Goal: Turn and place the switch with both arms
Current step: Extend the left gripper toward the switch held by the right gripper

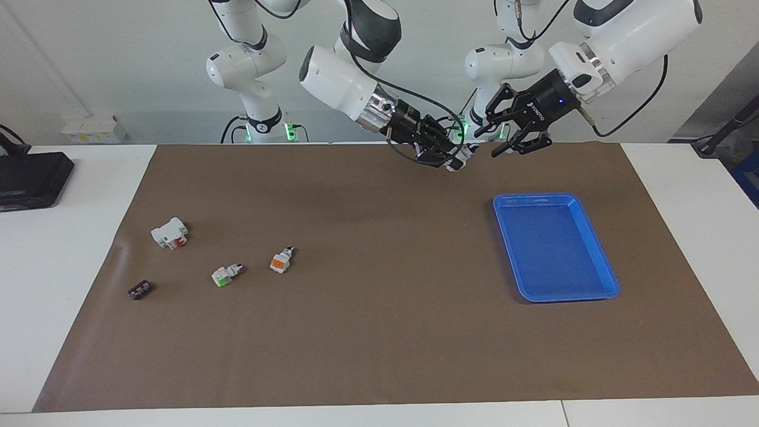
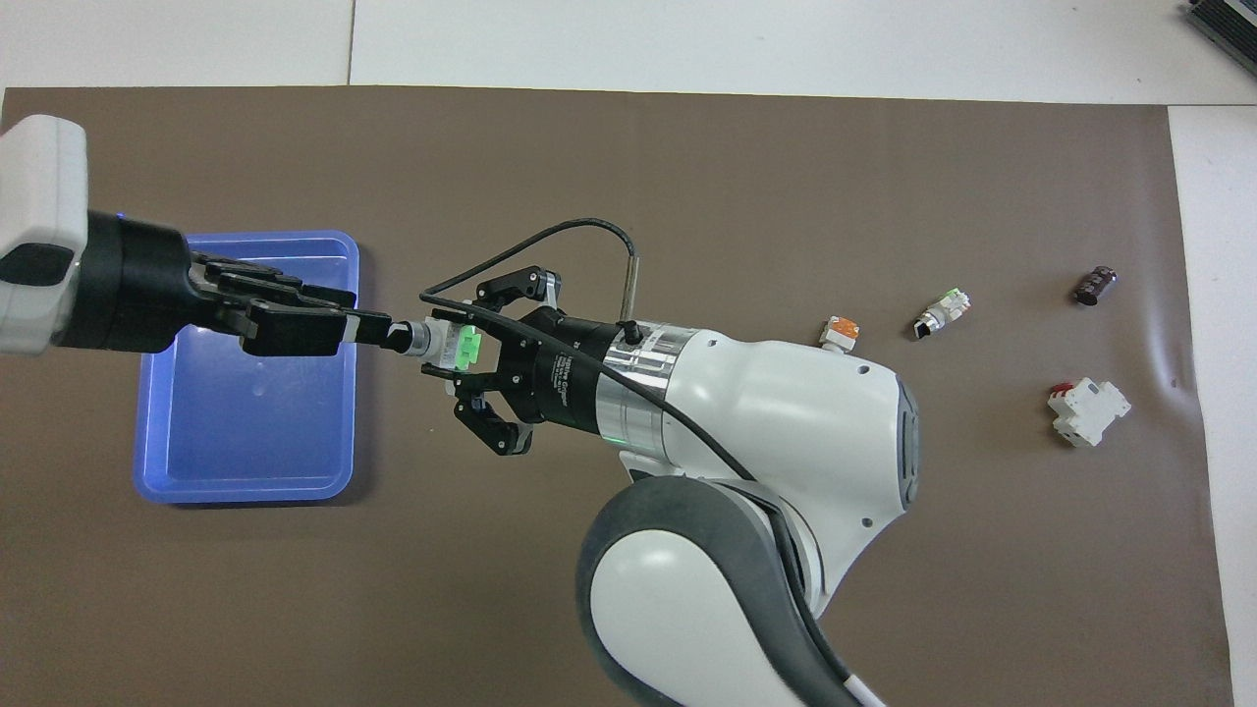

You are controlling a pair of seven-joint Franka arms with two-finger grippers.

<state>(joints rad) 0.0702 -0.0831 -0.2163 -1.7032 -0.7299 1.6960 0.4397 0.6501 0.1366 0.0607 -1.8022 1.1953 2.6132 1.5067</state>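
My right gripper (image 1: 452,161) (image 2: 439,344) is shut on a white switch (image 1: 464,154) (image 2: 462,346), green face up, and holds it in the air over the mat beside the blue tray (image 1: 554,296) (image 2: 245,491). Its black-tipped stem points at my left gripper (image 1: 487,141) (image 2: 368,329). That gripper is open and level with the stem; in the facing view a small gap shows between them. Two more switches lie on the mat toward the right arm's end, one with an orange face (image 1: 280,261) (image 2: 840,332) and one with a green face (image 1: 224,275) (image 2: 945,312).
A larger white block with a red part (image 1: 170,232) (image 2: 1088,410) and a small dark strip (image 1: 140,290) (image 2: 1094,285) lie near the mat's edge at the right arm's end. A black device (image 1: 29,178) sits off the mat there. The tray holds nothing.
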